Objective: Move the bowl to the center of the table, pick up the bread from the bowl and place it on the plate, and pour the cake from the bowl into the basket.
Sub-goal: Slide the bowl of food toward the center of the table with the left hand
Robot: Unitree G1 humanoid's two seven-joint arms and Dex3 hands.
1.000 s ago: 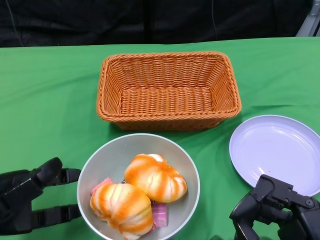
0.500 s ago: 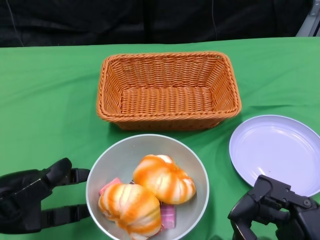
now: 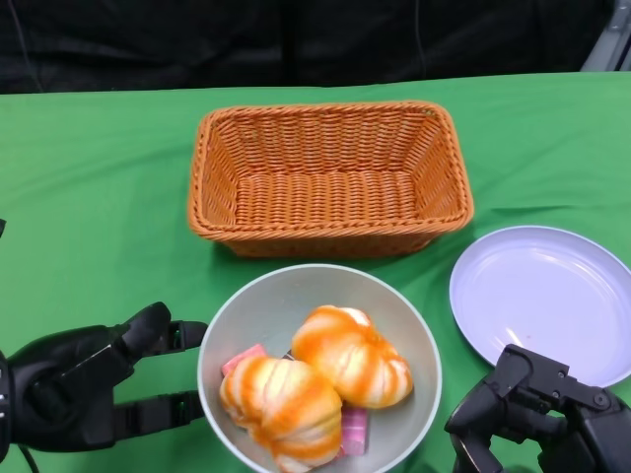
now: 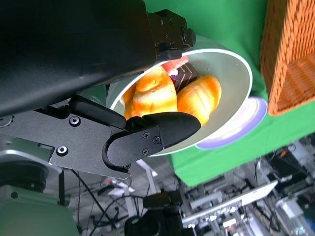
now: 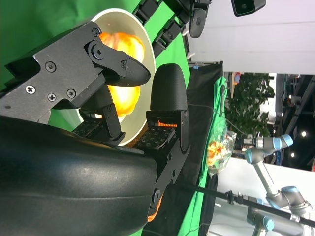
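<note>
The grey bowl (image 3: 286,296) sits at the near middle of the green table, holding two orange-striped bread buns (image 3: 353,355) (image 3: 284,404) and pink cake pieces (image 3: 245,358). My left hand (image 3: 74,389) pushes against the bowl's left side, fingers spread wide; the left wrist view shows its fingers (image 4: 152,137) against the bowl (image 4: 231,83) with the bread (image 4: 199,98) inside. My right hand (image 3: 537,414) hovers at the lower right, empty, fingers nearly closed, just right of the bowl. The lilac plate (image 3: 542,296) lies at the right, the wicker basket (image 3: 325,110) behind the bowl.
The basket is empty and stands a short gap beyond the bowl. The plate is bare, its near edge partly hidden by my right hand. Open green cloth (image 3: 89,197) stretches to the left; a dark backdrop runs along the table's far edge.
My left hand has slid the bowl to the right, toward the table's middle, with the bread and cake shifting along inside. The right hand has barely moved.
</note>
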